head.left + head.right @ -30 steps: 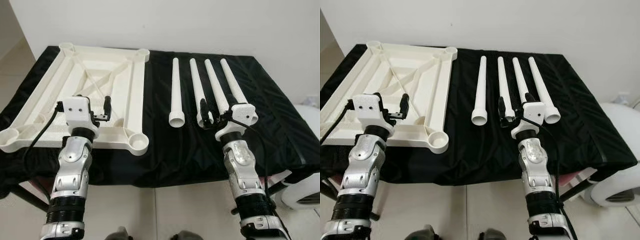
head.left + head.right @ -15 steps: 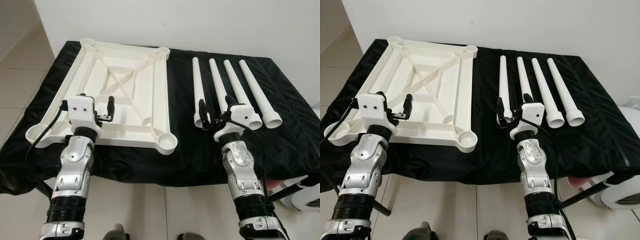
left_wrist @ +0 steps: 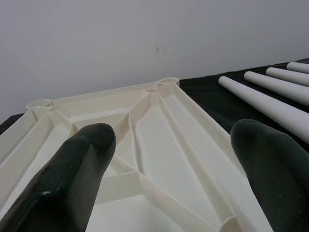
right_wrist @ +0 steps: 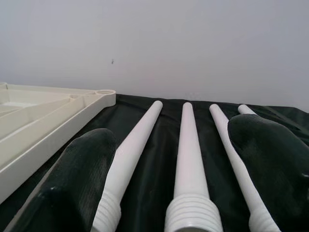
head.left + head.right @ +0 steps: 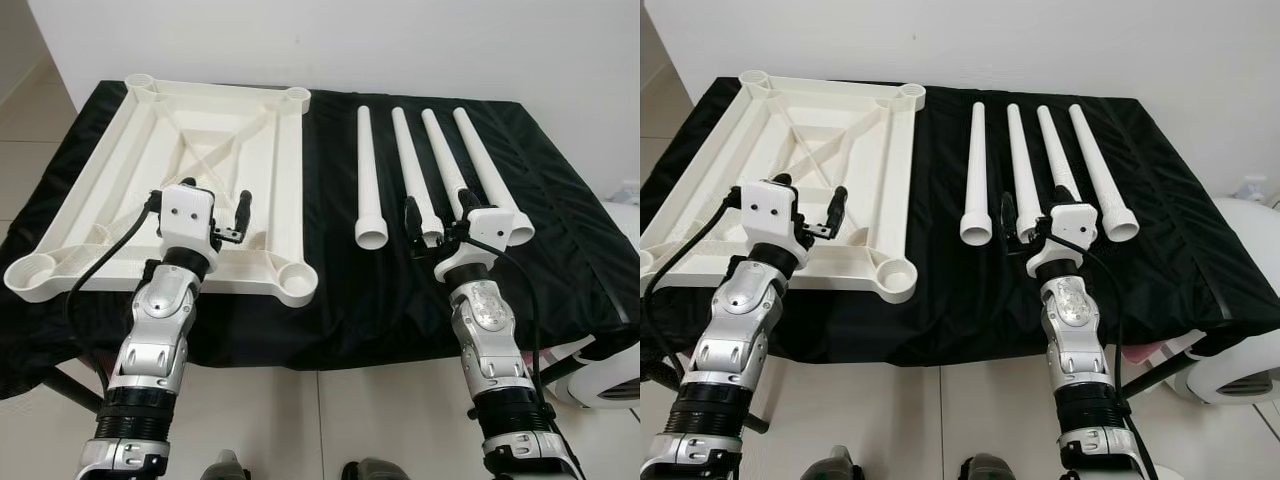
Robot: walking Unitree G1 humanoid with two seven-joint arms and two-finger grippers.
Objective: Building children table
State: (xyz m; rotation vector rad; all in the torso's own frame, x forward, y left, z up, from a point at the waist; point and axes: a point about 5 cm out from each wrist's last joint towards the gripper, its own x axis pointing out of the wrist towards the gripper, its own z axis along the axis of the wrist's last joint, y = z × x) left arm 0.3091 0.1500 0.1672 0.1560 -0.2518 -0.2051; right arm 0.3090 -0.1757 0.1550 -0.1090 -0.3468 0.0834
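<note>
A white plastic table top (image 5: 180, 130) lies upside down on the left half of a black-covered table, with round leg sockets (image 5: 297, 283) at its corners. Several white legs (image 5: 366, 175) lie side by side on the right half, threaded ends towards me. My left gripper (image 5: 198, 200) hovers open over the near part of the table top (image 3: 159, 125), with nothing between its fingers (image 3: 72, 169). My right gripper (image 5: 437, 212) hovers open just above the near ends of the legs (image 4: 188, 145), holding nothing.
The black cloth (image 5: 400, 300) hangs over the table's front edge right in front of my arms. A pale wall stands just behind the table. A white rounded appliance (image 5: 615, 380) sits on the tiled floor at the right.
The whole picture has shifted, so the camera has moved sideways. Both grippers are still open and hold nothing; table top and legs lie as before.
</note>
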